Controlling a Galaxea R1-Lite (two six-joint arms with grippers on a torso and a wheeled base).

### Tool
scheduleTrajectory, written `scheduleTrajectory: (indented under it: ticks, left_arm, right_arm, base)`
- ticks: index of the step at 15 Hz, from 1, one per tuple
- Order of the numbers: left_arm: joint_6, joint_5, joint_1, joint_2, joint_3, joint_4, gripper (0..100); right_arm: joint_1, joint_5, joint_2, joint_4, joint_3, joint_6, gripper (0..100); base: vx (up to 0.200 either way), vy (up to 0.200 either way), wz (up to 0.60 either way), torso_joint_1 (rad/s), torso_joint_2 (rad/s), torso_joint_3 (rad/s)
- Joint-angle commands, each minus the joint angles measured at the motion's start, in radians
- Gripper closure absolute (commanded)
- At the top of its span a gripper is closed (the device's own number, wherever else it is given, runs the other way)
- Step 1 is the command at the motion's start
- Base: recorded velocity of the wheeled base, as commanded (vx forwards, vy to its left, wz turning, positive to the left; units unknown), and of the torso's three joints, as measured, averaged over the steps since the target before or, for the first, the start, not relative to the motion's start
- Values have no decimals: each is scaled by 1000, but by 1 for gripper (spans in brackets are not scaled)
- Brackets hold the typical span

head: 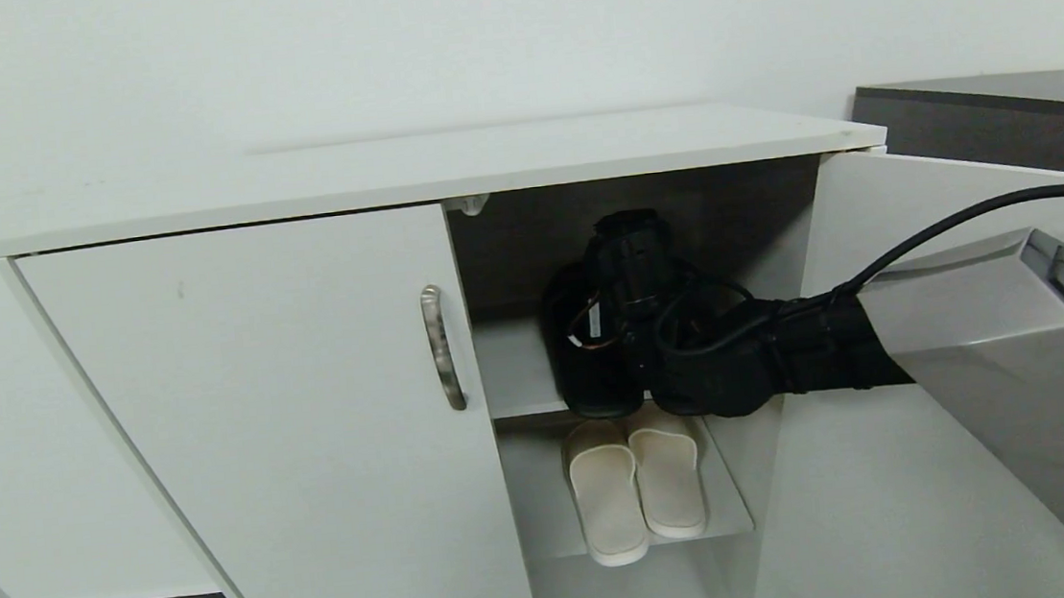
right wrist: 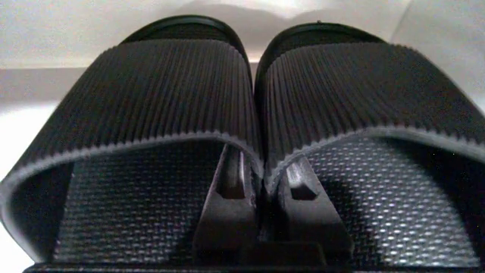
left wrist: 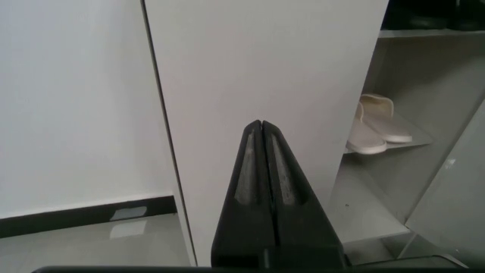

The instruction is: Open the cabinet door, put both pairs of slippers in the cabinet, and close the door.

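On the upper shelf (head: 519, 368) of the white cabinet (head: 405, 170) you see the black slippers (head: 582, 372), and the right arm (head: 787, 354) is stretched in to them past the open right door (head: 858, 502). The white slippers (head: 635, 483) lie side by side on the lower shelf (head: 732, 513), and the left door (head: 262, 409) is closed. From the left wrist, the left gripper (left wrist: 261, 133) has its fingers pressed together with nothing between, in front of that closed door. From the right wrist, the right gripper (right wrist: 261, 189) pinches together the two inner strap edges of the black slippers

Black slippers (right wrist: 182, 91) look ribbed rubber, cabinet (head: 262, 409) smooth matt.
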State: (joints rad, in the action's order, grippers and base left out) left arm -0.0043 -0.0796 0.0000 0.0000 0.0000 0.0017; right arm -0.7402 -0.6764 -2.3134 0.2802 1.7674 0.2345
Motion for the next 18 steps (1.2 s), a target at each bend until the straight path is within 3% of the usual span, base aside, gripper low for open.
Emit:
scheduleTrajectory:
  ticks: [1,2,3,6,9,11,14,15,16,18]
  left_arm:
    - [0,0,0,2,0,0,100]
    - [0,0,0,2,0,0,100]
    - [0,0,0,2,0,0,100]
    - [0,0,0,2,0,0,100]
    - [0,0,0,2,0,0,100]
    - [0,0,0,2,0,0,100]
    - [0,0,0,2,0,0,100]
    - [0,0,0,2,0,0,100]
    - [0,0,0,2,0,0,100]
    - [0,0,0,2,0,0,100]
  right_arm:
    - [1,1,-21,-1,12,-1,100]
    - [1,1,-23,-3,18,0,100]
    - [1,1,-21,-21,20,0,0]
    - [-4,3,32,-26,-42,8,0]
    - [-45,12,180,16,-237,11,0]
    - [-80,74,304,79,-404,8,0]
    - [-94,199,447,140,-595,42,0]
    - [-96,202,450,142,-600,43,0]
    - [-122,271,545,208,-735,57,0]
    - [-137,278,615,275,-844,55,0]
  base:
    - [0,0,0,0,0,0]
    - [0,0,0,0,0,0]
    - [0,0,0,0,0,0]
    - [0,0,0,0,0,0]
    - [0,0,0,0,0,0]
    - [0,0,0,0,0,0]
    - [-200,0,0,7,2,1]
    - [-200,0,0,-2,-2,2]
    - [-200,0,0,2,-2,7]
    - [-200,0,0,-2,0,7]
